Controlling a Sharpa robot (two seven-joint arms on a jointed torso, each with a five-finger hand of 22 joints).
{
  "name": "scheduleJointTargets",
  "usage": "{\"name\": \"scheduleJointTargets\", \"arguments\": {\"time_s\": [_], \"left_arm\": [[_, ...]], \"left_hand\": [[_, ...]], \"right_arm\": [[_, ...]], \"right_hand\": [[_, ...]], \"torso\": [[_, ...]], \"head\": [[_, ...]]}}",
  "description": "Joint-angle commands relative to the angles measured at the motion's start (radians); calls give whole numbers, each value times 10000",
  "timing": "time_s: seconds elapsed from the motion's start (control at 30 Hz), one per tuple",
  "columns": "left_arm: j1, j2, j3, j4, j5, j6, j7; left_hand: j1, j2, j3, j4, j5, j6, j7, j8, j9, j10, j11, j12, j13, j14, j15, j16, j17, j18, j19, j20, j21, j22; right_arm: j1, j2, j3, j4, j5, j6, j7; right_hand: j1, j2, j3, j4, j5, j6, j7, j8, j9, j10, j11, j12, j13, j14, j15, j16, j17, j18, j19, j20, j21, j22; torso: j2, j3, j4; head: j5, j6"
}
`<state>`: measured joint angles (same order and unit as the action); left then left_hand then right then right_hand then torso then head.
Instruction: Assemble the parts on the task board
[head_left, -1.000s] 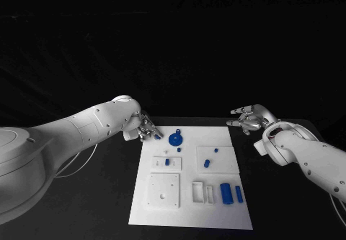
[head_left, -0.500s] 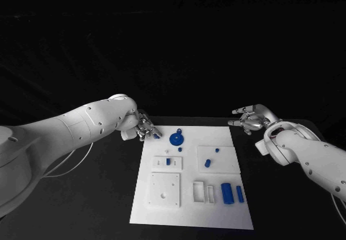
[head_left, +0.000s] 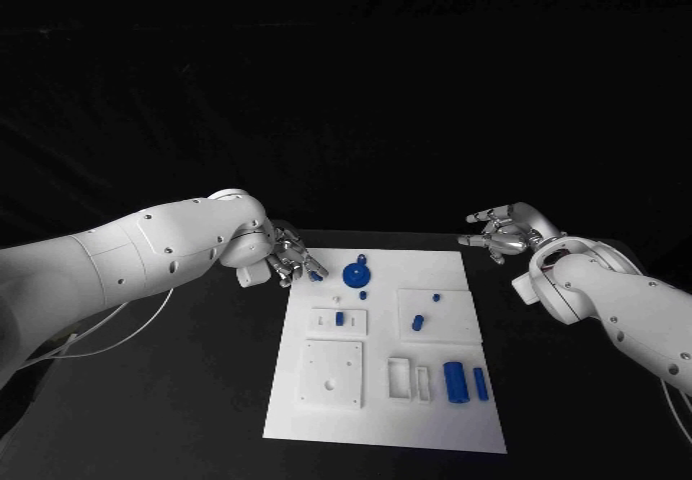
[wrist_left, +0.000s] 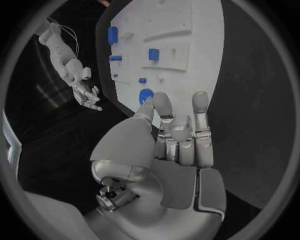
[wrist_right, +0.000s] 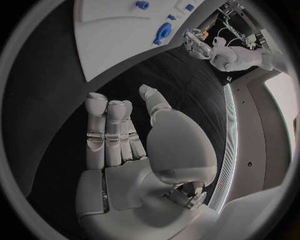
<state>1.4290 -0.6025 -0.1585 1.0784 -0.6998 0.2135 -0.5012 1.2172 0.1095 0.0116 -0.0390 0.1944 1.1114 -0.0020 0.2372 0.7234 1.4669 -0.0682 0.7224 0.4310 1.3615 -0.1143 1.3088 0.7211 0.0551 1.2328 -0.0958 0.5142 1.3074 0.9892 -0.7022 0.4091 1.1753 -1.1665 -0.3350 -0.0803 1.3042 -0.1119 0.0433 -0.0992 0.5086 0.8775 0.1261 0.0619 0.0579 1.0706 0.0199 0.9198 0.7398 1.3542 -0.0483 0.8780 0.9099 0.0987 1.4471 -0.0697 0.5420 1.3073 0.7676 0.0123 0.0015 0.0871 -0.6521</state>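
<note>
We find the task board (head_left: 433, 415) lying flat in the middle of the black table (head_left: 173, 420). On it we note a blue round part (head_left: 356, 277) at the far end, two small blue parts (head_left: 339, 319) (head_left: 417, 322) seated in raised white blocks at mid-board, and two blue cylinders (head_left: 454, 381) lying side by side near the right near corner.

The left hand (head_left: 289, 260) hangs just off the board's far left corner, close to the round part; its fingers (wrist_left: 201, 120) are closed, holding a small blue part. The right hand (head_left: 498, 235) sits beyond the far right corner, apart from the board, fingers extended side by side, empty.
</note>
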Motion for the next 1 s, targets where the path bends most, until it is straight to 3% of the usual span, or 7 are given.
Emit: {"name": "scheduleJointTargets", "arguments": {"time_s": [0.03, 0.33, 0.53, 0.73, 1.0], "left_arm": [[11, -245, -23, 559, -56, -707, -290], [1, -967, -361, 2224, -841, -1545, -605], [-11, -1142, -628, 3020, -1445, -1909, -739], [-86, -1144, -724, 3360, -1973, -2110, -805], [-247, -1013, -822, 3405, -2212, -2302, -833]], "left_hand": [[44, -25, -29, 12, 50, 79, -97, 77, 4, 410, -53, 81, -109, 72, 13, 44, 41, 156, 29, 106, 67, 186], [32, -69, -51, 103, 45, 156, -130, 147, -5, 435, -79, 246, -353, 201, 2, 31, 164, 272, 84, 203, 105, 185], [20, -76, -52, 232, 38, 206, -146, 191, 26, 439, -98, 434, -590, 309, -8, -36, 228, 404, 138, 310, 129, 178], [20, -96, -55, 283, 27, 243, -160, 191, 24, 448, -113, 466, -678, 345, -13, -54, 265, 432, 155, 327, 128, 177], [69, -69, -11, 241, 70, 253, -163, 190, 29, 450, -116, 513, -736, 377, -15, -62, 292, 456, 176, 345, 136, 179]], "right_arm": [[-16, 5, 4, -10, -1, 150, 31], [-69, 7, 4, -58, 8, 156, 30], [-110, 31, 3, -84, 10, 172, 32], [-133, 39, 3, -96, 11, 179, 36], [-148, 35, 3, -96, 13, 183, 35]], "right_hand": [[-76, 23, 35, 1, 36, -33, 13, -49, -7, -30, -24, 13, 5, -55, -32, -23, -12, 121, 42, -6, -4, 566], [-76, 23, 35, 1, 36, -33, 13, -49, -7, -30, -24, 13, 5, -55, -32, -23, -12, 121, 42, -6, -4, 566], [-76, 23, 35, 1, 36, -33, 13, -49, -7, -30, -24, 13, 5, -55, -32, -23, -12, 121, 42, -6, -4, 566], [-76, 23, 35, 1, 36, -33, 13, -49, -7, -30, -24, 13, 5, -55, -32, -23, -12, 121, 42, -6, -4, 566], [-91, 38, 30, 7, 51, -39, 14, -51, -7, -32, -24, 22, 18, -54, -33, -22, -13, 120, 42, -7, -8, 566]], "torso": [[-69, -24, 58], [-162, -80, 145], [-186, -82, 161], [-167, -68, 148], [-154, -58, 139]], "head": [[-21, -99], [-40, -281], [-14, -377], [17, -402], [24, -457]]}}
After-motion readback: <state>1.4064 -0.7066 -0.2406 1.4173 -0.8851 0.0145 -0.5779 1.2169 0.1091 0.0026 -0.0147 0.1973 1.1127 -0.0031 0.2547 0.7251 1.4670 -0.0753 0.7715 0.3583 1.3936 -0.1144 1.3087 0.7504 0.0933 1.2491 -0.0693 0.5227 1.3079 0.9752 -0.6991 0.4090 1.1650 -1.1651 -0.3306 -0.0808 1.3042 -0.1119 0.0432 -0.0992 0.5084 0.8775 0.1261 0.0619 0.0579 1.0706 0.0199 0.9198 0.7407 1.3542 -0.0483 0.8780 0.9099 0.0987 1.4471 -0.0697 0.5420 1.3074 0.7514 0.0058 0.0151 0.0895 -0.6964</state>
